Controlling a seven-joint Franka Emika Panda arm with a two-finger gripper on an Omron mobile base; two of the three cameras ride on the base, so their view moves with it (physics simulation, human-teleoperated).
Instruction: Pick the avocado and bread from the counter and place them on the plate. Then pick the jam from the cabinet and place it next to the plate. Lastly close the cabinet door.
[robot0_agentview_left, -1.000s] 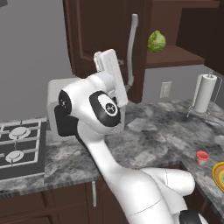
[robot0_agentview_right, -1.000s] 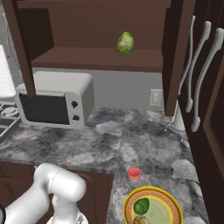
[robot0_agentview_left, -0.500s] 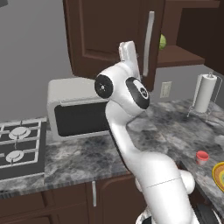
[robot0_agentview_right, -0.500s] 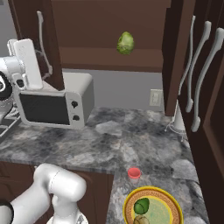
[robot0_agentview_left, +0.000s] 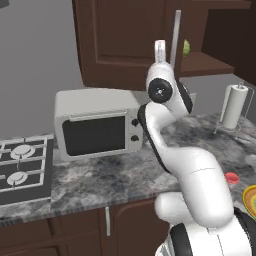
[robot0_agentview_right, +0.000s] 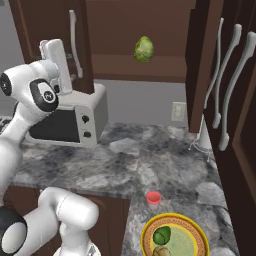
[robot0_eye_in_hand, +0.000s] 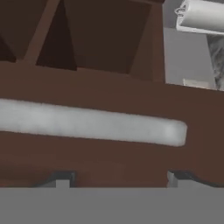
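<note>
The arm has shifted across to the door (robot0_agentview_right: 50, 45), the gripper (robot0_agentview_right: 56, 60) now facing its handle (robot0_eye_in_hand: 92, 124). The bar lies crosswise just ahead of the half-parted, empty jaws. The door stands open at the left.

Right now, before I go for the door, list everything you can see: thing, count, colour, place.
cabinet door: one, dark brown, swung open at the left of the shelf, above the microwave.
handle: one, silver bar, on that door, right in front of the gripper.
leafy ball: one, pale green, on the cabinet shelf.
microwave: one, white, on the counter.
counter: one, grey marbled.
stove: one, black with white burners, at the counter's left end.
paper towel roll: one, white, at the counter's right.
jam: one, red, on the counter beside the plate.
plate: one, orange-yellow rim.
avocado: one, dark green, on the plate.
bread: one, golden-brown, on the plate.
gripper: one, dark fingertips, at the handle.
</note>
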